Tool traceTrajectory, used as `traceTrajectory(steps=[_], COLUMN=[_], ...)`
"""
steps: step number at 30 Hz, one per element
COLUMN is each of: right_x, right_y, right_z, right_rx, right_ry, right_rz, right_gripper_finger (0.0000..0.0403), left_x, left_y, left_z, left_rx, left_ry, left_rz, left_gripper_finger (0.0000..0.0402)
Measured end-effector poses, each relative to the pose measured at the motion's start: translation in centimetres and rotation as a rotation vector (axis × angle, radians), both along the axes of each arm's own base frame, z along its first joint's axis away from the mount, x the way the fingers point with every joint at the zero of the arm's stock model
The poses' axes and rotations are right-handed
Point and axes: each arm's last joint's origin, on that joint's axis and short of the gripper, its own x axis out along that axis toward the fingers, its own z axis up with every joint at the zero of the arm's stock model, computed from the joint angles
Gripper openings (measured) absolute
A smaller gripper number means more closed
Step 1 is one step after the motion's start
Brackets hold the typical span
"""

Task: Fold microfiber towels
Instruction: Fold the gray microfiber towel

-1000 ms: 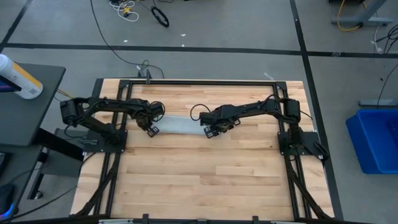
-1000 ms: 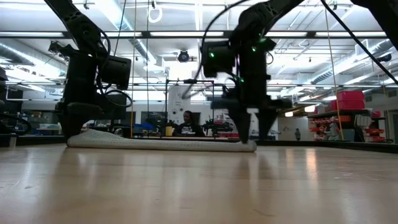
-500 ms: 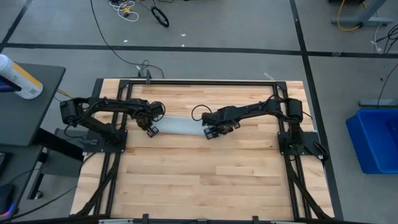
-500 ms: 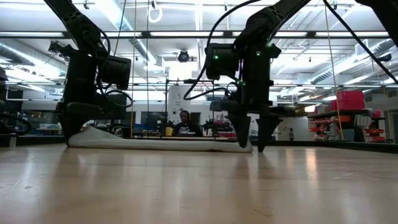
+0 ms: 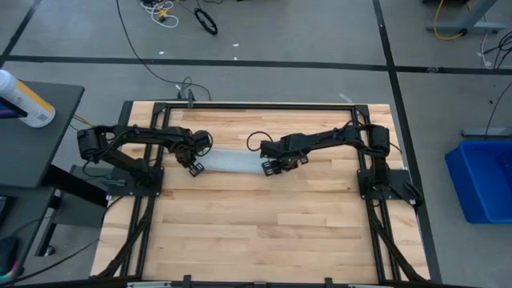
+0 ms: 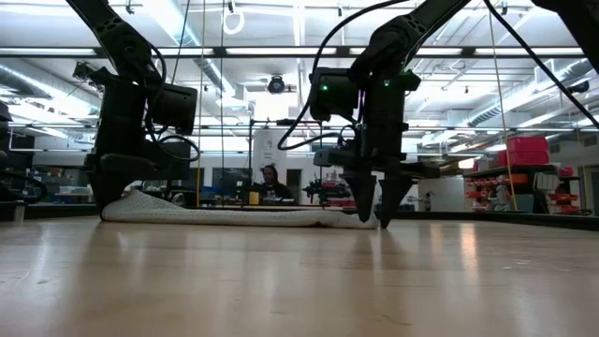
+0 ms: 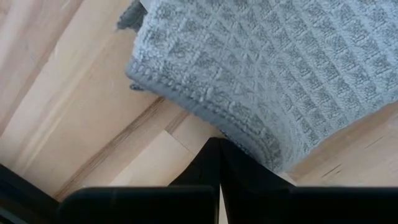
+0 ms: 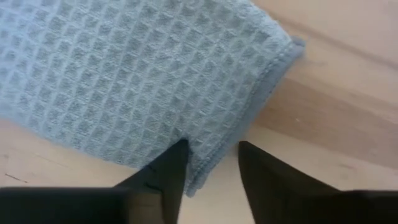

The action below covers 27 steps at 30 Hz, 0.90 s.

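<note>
The pale grey-blue towel (image 5: 232,162) lies folded into a narrow strip across the far middle of the table. It runs left to right between my two grippers. My left gripper (image 5: 196,166) is shut at the strip's left end (image 7: 267,68). My right gripper (image 5: 270,166) is open, pointing down over the strip's right end (image 8: 137,74). One finger (image 8: 177,155) stands over the towel by its hemmed corner. The other finger (image 8: 249,155) stands over bare wood beside it. In the low view the strip (image 6: 243,217) lies flat on the wood. My left gripper has the hemmed edge (image 7: 249,142) at the towel's left end at its shut fingertips, coming from above. Its own fingers hide how many layers it holds. That end (image 6: 140,198) stands a little higher than the rest of the strip, which lies on the table. My right gripper stands open at the right end; I cannot tell whether its fingertip touches the cloth.
Black frame rails (image 5: 256,105) run along the table's far edge and sides. A bright blue bin (image 5: 484,180) stands on the floor at the right. A spray bottle (image 5: 24,100) lies on a dark side table at the left. A person (image 6: 270,183) shows far behind the table.
My right gripper has come down a little at the towel's right end and is now low over the wood. In the low view the gap between its fingertips has narrowed somewhat. The towel strip lies as before.
</note>
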Motion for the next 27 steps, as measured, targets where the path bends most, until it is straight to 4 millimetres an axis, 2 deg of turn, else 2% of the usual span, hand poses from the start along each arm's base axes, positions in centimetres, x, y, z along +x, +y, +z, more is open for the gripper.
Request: traceTrajectory(steps=[11, 17, 27], right_x=[0.6, 0.7, 0.6], right_y=[0.4, 0.7, 1.3], right_z=[0.1, 0.5, 3.0], right_rx=[-0.030, -0.011, -0.088], right_ry=[-0.045, -0.074, -0.153], right_rz=[0.047, 0.105, 0.122], right_gripper_finger=[0.0013, 0.0005, 0.0004], left_x=[0.0, 0.0, 0.1], left_y=[0.0, 0.0, 0.0], left_z=[0.0, 0.0, 0.0], left_rx=[0.005, 0.007, 0.010], left_ry=[-0.002, -0.002, -0.006], left_rz=[0.003, 0.004, 0.022], left_gripper_finger=[0.0000, 0.0000, 0.0000])
